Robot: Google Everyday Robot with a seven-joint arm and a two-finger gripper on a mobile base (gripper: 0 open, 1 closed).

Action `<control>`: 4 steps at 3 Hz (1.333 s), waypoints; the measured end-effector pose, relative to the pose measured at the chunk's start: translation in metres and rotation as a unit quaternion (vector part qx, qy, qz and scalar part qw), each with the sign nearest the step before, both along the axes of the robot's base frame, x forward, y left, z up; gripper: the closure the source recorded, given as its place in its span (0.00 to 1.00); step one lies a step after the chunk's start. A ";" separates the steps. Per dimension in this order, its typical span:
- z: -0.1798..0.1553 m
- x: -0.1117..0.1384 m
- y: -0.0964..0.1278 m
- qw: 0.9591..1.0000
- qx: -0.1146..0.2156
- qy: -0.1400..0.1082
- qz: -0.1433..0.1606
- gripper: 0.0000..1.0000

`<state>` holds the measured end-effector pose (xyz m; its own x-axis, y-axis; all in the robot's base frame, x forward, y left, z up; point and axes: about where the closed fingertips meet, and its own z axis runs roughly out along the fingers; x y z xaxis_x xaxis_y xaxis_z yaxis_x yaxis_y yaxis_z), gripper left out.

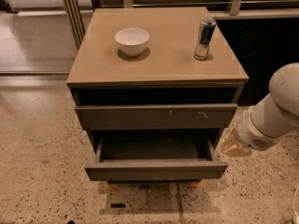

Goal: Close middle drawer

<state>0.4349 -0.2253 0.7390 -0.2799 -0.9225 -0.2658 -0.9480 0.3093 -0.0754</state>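
The middle drawer (156, 170) is pulled out of the grey-brown cabinet. Its flat unmarked front faces me and its dark shallow box is open to view. Above it sits a similar front with small white scratches (156, 116), pushed further in. My gripper (232, 146) hangs at the end of the white arm (275, 113), just right of the open drawer's right side, level with its box. It holds nothing that I can see.
A white bowl (132, 40) and an upright drink can (204, 38) stand on the cabinet top (159, 66). Speckled floor (42, 171) lies in front and to the left. A dark counter base (266, 45) stands behind on the right.
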 end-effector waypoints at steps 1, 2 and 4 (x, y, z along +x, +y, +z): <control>-0.010 0.000 0.000 1.000 0.003 0.008 0.000 1.00; -0.025 -0.005 -0.002 1.000 -0.001 0.015 0.011 1.00; -0.145 -0.015 -0.003 0.993 0.103 0.041 0.044 1.00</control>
